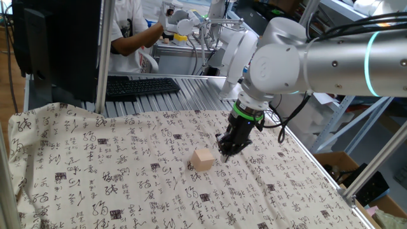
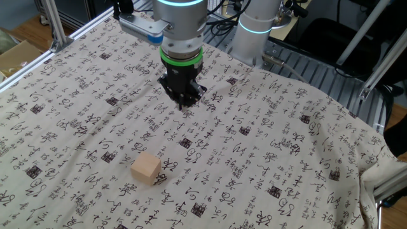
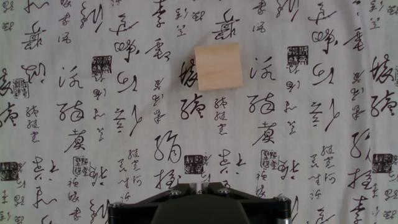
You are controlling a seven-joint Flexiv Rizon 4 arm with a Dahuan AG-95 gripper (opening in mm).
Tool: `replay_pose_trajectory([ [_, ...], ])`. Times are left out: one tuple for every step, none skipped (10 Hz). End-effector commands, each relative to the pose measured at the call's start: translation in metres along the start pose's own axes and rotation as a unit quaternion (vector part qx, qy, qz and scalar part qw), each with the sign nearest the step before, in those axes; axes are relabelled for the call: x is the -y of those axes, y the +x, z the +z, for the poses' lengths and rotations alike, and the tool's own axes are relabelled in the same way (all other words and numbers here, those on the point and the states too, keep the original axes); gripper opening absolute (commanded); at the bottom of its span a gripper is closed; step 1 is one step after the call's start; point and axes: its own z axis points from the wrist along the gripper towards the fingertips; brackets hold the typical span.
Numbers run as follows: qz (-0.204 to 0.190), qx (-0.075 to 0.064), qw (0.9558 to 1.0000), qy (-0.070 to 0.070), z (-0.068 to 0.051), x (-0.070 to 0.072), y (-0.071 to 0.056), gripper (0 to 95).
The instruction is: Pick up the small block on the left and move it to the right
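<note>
None of the transfer completed so far. Small block [image 1: 203, 159] resting flat on the patterned cloth [image 2: 305, 146] covering the surface, upright, one face up, unheld, nothing touching it. Judged from this: pick-up not yet made, carry to the right and release both outstanding.

Position relative to the hand [image 1: 227, 150]: in one fixed view, block just left of the fingertips and slightly nearer the camera, apart from them, with cloth visible between. In the other fixed view, block [image 2: 145, 168] nearer the camera than the hand [image 2: 185, 102], a clear stretch of cloth between the two. In the hand view, block [image 3: 218, 65] in the upper middle of the picture, ahead of the hand housing at the bottom edge, slightly right of centre, not between the fingers.

Hand state: empty, gripping nothing; fingertips drawn close together and pointing down, well above the cloth; not in contact with the cloth. Exact gap between the fingers not resolvable.

Remaining, as a judgement: align over block, descend, close, lift, travel right, release.
</note>
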Motion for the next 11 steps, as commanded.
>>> replay_pose_trajectory([
  [0.001,0.001,1.0,-0.001,0.0,0.0,0.001,0.0],
  [0.002,0.001,1.0,0.0,0.0,0.0,0.001,0.0],
  [0.003,0.001,1.0,-0.001,0.0,0.0,0.001,0.0],
  [0.004,0.001,1.0,-0.001,0.0,0.0,0.0,0.0],
  [0.003,0.002,1.0,0.0,0.001,0.002,-0.003,0.0],
  [0.003,0.003,1.0,0.0,0.003,0.003,-0.006,0.0],
  [0.003,0.004,1.0,0.0,0.004,0.004,-0.011,0.0],
  [0.003,0.004,1.0,0.001,0.006,0.006,-0.016,0.0],
  [0.003,0.004,1.0,0.001,0.008,0.006,-0.022,0.0],
  [0.002,0.002,1.0,0.005,0.007,0.002,-0.035,0.0],
  [0.003,0.002,1.0,0.006,0.005,-0.001,-0.045,0.0],
])
